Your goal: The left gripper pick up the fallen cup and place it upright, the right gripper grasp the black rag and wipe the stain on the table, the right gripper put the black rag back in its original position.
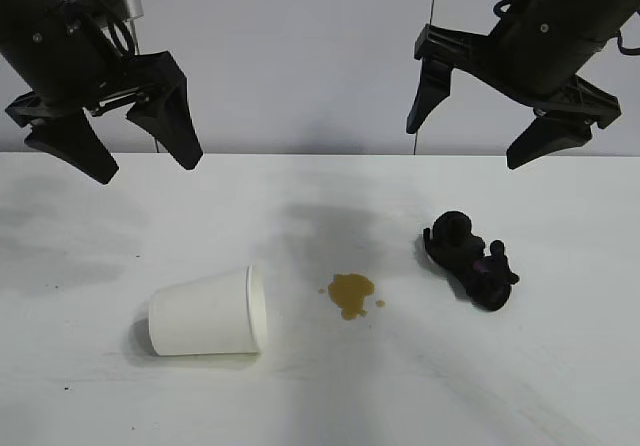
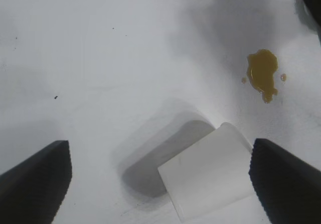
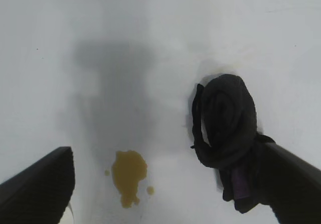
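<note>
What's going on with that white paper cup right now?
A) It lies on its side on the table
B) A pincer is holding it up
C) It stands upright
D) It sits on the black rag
A: the cup lies tipped over on the table, its mouth toward the stain.

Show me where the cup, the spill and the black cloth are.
cup [image 1: 200, 313], exterior view, on its side wall.
stain [image 1: 351, 292], exterior view, middle of the blotch.
black rag [image 1: 470, 258], exterior view, middle of the bundle.

white cup [image 1: 208, 312] toppled; stain [image 1: 351, 293] beside
</note>
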Motion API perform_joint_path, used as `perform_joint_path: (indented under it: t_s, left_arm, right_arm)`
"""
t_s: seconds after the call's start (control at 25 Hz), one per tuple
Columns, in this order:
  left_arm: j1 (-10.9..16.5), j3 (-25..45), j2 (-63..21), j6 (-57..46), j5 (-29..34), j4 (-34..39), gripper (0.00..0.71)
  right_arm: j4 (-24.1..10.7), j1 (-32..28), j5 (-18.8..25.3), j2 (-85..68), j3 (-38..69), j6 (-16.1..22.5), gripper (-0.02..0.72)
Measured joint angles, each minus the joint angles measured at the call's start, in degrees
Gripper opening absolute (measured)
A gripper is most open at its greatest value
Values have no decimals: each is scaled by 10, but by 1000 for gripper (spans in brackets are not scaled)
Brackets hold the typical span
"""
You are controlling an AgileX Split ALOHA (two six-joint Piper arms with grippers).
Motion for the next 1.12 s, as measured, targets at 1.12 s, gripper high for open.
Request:
perform_joint_path:
  t_s: [1.12]
  left_arm:
    - [-21,0,0,148,47,5,694]
  right_arm:
    - [0,0,29,0,0,0,694]
